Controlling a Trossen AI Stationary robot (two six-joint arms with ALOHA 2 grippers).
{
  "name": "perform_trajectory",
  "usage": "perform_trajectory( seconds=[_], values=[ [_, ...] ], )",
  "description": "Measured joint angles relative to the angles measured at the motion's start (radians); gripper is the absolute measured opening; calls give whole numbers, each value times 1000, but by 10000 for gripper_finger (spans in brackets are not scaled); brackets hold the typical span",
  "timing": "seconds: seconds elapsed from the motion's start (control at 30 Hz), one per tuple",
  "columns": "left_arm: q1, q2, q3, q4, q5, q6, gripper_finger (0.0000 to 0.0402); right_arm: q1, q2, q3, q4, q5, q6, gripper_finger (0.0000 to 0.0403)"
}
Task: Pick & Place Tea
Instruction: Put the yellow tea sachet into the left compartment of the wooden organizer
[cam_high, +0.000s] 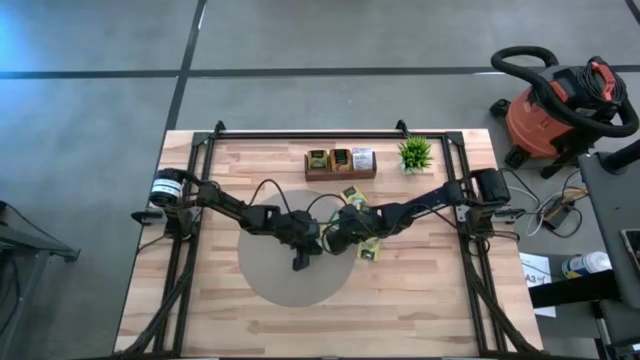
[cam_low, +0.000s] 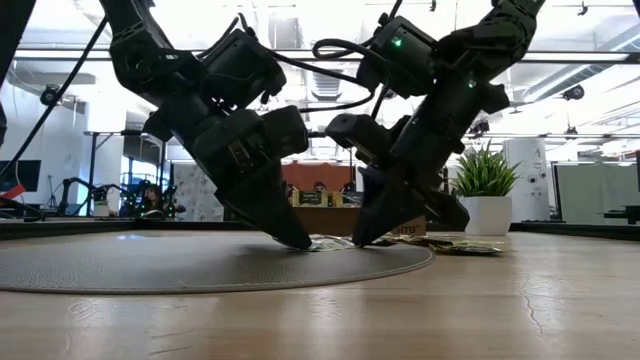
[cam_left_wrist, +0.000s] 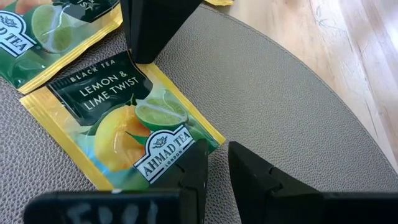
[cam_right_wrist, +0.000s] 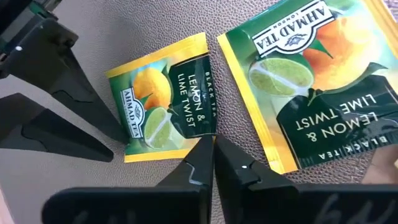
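Wooden worktop (cam_high: 420, 290) carried round grey mat (cam_high: 270, 275) at centre. Wooden tray (cam_high: 340, 172) and potted plant (cam_high: 414, 153) sat along far edge. Both arms met over mat's right part. Left gripper (cam_left_wrist: 216, 163) stood slightly parted at corner of lemon-lime tea sachet (cam_left_wrist: 121, 121), nothing grasped. Right gripper (cam_right_wrist: 213, 149) was clenched, tips at same sachet's edge; second sachet (cam_right_wrist: 317, 81) lay just beside.

robotics lab, concrete floor (cam_high: 330, 35), shop vacuum (cam_high: 560, 105), workbenches behind (cam_low: 110, 190)
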Motion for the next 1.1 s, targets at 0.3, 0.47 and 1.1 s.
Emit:
perform_trajectory(
  seconds=[0.3, 0.47, 1.1],
  values=[
    [0, -3, 0, -1, -3, -28, 67, 0, 0, 17, -7, 29, -106, 8],
    [-2, -19, -1, -10, 11, -100, 67, 0, -5, 52, -10, 28, -180, 8],
    [-22, -431, -5, -359, -107, -240, 67, -95, -14, 373, -347, 87, -680, 8]
  ],
)
